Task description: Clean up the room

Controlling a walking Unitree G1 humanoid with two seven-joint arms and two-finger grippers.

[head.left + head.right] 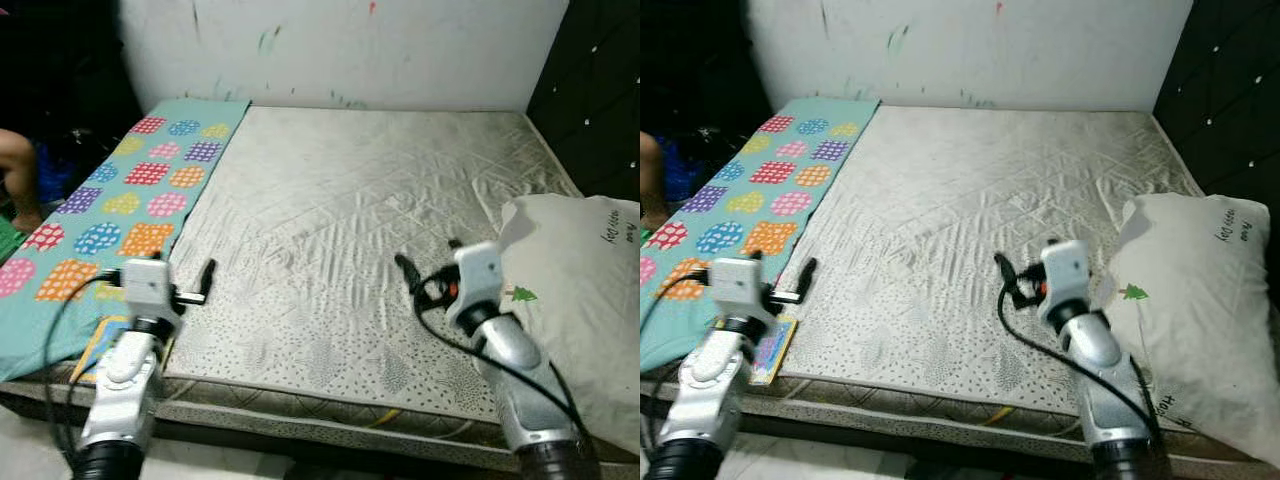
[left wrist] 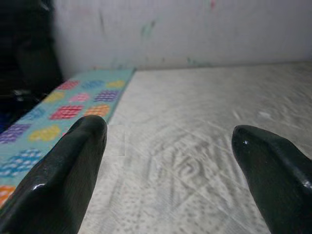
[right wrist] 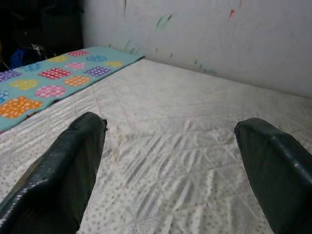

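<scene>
The bare mattress is the carrier here, and the likely step is straightening what lies on it, so each reach should come in low and level with the fingers spread wide before closing on fabric. The teal patterned blanket runs along the mattress's left edge, just beside the left gripper, whose fingers stand apart and empty. The white pillow sits at the front right corner, just beside the right gripper, likewise spread wide and holding nothing.
</scene>
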